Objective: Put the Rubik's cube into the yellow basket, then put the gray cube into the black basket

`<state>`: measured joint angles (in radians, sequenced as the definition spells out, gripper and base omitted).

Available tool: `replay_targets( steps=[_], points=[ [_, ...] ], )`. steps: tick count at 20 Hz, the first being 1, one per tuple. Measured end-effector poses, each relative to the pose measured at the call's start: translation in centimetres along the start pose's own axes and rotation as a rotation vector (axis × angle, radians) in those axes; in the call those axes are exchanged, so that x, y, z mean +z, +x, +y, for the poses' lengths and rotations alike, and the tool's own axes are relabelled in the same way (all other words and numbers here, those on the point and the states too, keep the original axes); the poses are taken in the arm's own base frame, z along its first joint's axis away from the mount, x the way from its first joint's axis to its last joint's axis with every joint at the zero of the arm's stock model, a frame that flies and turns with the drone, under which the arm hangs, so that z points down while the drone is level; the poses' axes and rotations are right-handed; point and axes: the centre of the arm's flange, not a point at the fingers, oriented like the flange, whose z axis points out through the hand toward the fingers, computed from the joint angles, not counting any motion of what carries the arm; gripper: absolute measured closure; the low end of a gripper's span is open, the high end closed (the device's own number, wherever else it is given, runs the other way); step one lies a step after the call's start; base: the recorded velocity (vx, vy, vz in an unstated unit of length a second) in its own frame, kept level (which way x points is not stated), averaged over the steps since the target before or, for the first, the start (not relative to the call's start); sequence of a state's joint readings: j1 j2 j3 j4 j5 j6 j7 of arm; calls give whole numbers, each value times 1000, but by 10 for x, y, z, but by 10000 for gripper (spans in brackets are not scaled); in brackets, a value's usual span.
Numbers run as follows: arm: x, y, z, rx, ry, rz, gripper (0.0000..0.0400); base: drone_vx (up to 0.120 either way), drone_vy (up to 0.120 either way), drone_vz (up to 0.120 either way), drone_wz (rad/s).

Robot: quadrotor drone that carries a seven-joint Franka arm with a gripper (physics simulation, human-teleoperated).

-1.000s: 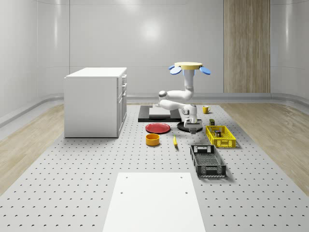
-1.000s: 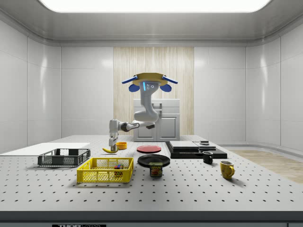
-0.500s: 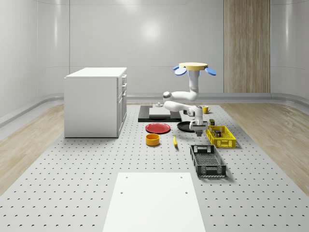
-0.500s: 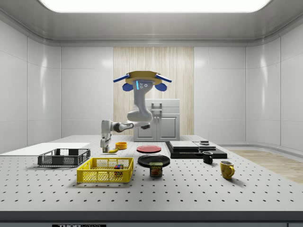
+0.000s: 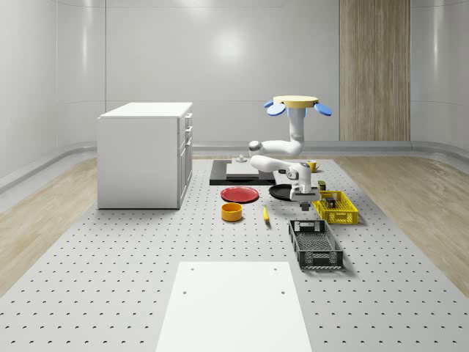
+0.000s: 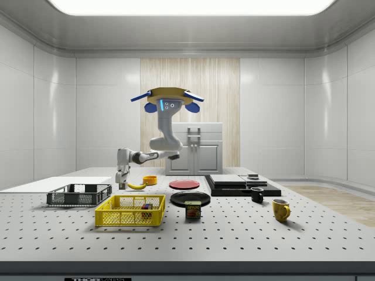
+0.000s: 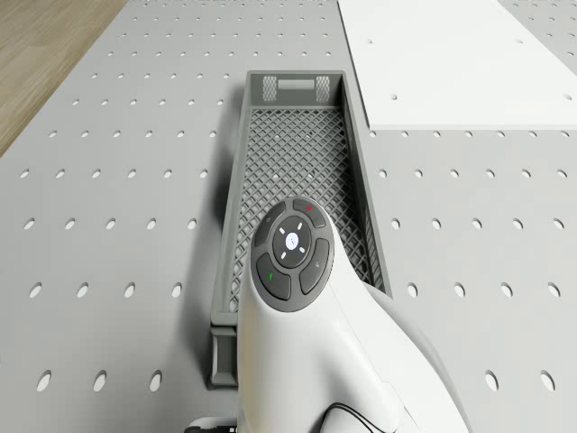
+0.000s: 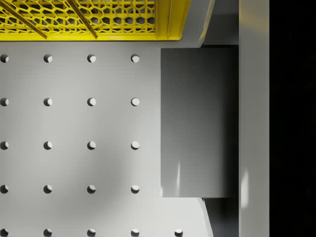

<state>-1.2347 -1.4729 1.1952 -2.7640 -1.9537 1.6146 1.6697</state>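
Note:
In the wrist view a gray cube (image 8: 190,108) sits between my gripper's (image 8: 205,122) two fingers, which are shut on it above bare table beside the yellow basket's (image 8: 89,19) edge. The drone (image 5: 297,105) hovers over the back of the table with its arm bent down. My gripper (image 5: 304,195) hangs just off the yellow basket's (image 5: 344,215) left side in the whole-scene view, beyond the black basket's (image 5: 297,242) far end. From the side, the gripper (image 6: 122,181) is above the gap between the black basket (image 6: 79,202) and the yellow basket (image 6: 126,218). The Rubik's cube (image 6: 146,206) lies in the yellow basket.
A red plate (image 5: 239,194), black plate (image 5: 278,192), orange bowl (image 5: 231,212) and banana (image 5: 265,213) lie left of the gripper. A white cabinet (image 5: 145,154), black platform (image 5: 220,178), can (image 6: 193,209) and mugs (image 6: 281,209) stand around. A white mat (image 7: 451,54) lies past the black basket (image 7: 353,162).
Drone and arm have shifted toward the whole-scene view's right and front, leftward in the side view. The gripper went from in front of the black plate to beside the yellow basket.

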Motion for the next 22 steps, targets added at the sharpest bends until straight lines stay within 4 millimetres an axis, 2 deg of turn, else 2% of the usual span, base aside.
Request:
replay_targets(
  steps=[22],
  points=[
    [0,0,0,0,0,0,149,120,0,0,0]
  ],
)
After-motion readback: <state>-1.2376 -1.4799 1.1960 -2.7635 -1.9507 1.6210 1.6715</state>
